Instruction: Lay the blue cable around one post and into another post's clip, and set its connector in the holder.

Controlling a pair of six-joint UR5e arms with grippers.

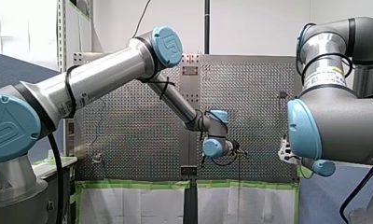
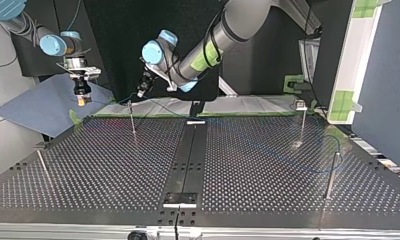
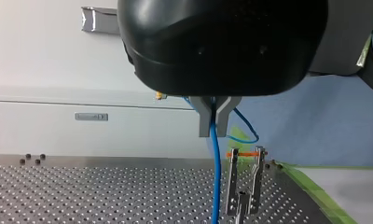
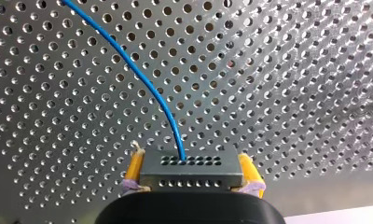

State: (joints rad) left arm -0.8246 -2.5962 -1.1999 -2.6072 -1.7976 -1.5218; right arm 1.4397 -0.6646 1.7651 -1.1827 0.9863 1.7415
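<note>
Item: blue cable [image 3: 216,177]. It is clenched between the metal fingers of my left gripper [image 3: 213,131] and runs down over the perforated table [image 3: 105,196], just beside a clip post [image 3: 232,182] with an orange band [image 3: 243,153]. One end enters a grey connector [image 4: 191,173], which is grasped between the yellow pads of my right gripper [image 4: 191,162], near the table's far corner at the top view's left. Writing: a small wall plate [image 3: 91,116] and a label [image 1: 331,70] on my right arm, both illegible.
</note>
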